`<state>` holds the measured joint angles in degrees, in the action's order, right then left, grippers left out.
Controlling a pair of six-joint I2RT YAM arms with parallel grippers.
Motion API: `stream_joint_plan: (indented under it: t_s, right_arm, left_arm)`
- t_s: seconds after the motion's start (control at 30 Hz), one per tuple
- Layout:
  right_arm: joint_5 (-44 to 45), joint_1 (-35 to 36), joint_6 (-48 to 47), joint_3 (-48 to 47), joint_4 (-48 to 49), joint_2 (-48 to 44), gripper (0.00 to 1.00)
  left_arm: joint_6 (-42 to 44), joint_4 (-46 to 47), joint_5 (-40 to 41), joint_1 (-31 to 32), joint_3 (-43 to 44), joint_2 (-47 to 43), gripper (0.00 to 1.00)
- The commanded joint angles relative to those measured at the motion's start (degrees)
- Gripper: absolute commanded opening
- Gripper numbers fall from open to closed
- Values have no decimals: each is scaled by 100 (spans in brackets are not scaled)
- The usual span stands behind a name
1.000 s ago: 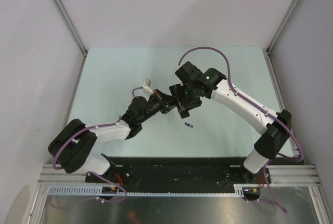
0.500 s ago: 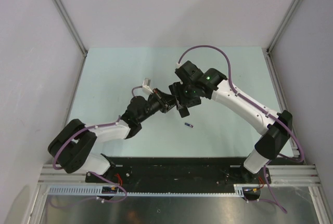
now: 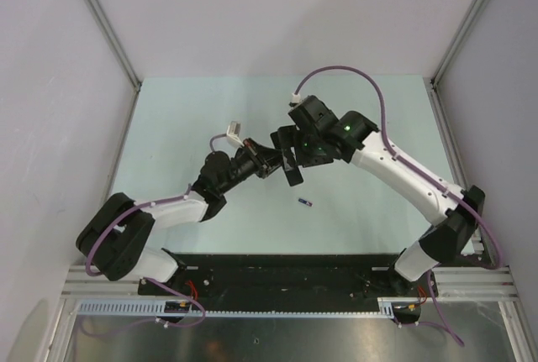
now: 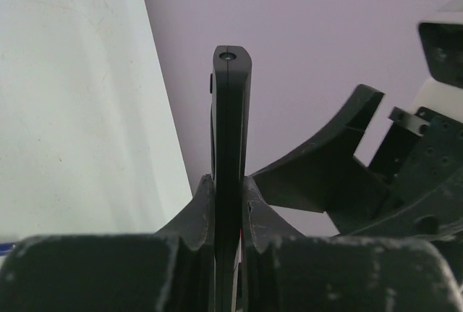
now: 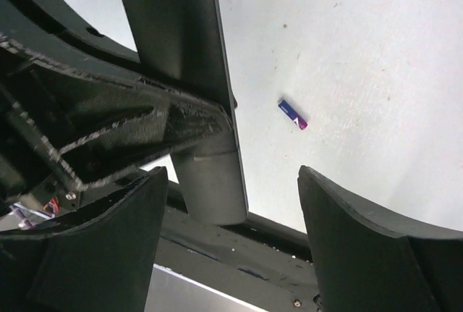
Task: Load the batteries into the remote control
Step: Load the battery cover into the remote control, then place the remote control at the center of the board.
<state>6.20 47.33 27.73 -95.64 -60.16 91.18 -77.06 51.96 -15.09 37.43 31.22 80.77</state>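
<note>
Top external view: caught the right hand [image 3: 292, 154] with fingers spread wide and drawn back a little from the remote control [image 3: 291, 170], where a second ago had sat close over it. Left the remote control clamped edge-on in the tightly closed left hand [image 3: 269, 160] alone, off the bench [image 3: 185, 118], mid-scene. Showed gaps on both sides of the bar in the right wrist view, so nothing gripped there. Found a blue-purple battery [image 3: 305, 203] lying on the bench, near and right of both hands, untouched. Could not see green or red cells, nor the recess. Judged the right hand freed to fetch a battery.
</note>
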Motion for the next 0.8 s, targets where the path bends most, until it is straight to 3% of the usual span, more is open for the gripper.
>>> stream_joint_plan:
  t_s: [0.0,0.07,0.23,0.33,0.43,0.47,0.57,0.7,0.77]
  right_arm:
    - [286,48,259,-359,268,-828,78]
    - [303,48,295,-307,347,-1048,85]
    - [863,-4,409,210,715,-1917,87]
    - [1216,-179,514,1097,944,-2383,87]
    - [1462,-224,567,1687,1024,-2525,86]
    - [1533,-224,585,1828,1024,-2578,85]
    - [1744,-216,515,2030,1199,-2762,85]
    - [1990,-180,418,2259,1358,-2921,85]
    - [2113,-172,392,2321,1367,-2956,85]
  left_arm:
    - [76,218,-249,-210,235,-246,0]
    - [138,130,-257,-297,261,-246,0]
    - [690,-326,-222,-421,463,-290,0]
    - [1662,-1598,-91,-517,902,-474,0]
    - [2848,-3530,567,-517,1613,-694,0]
    - [3141,-4649,1160,-483,1850,-703,0]
    - [3960,-6218,2156,-369,2589,-677,0]
    - [4549,-7717,3930,-140,3528,-98,0]
    - [4700,-8286,4372,-52,3732,296,0]
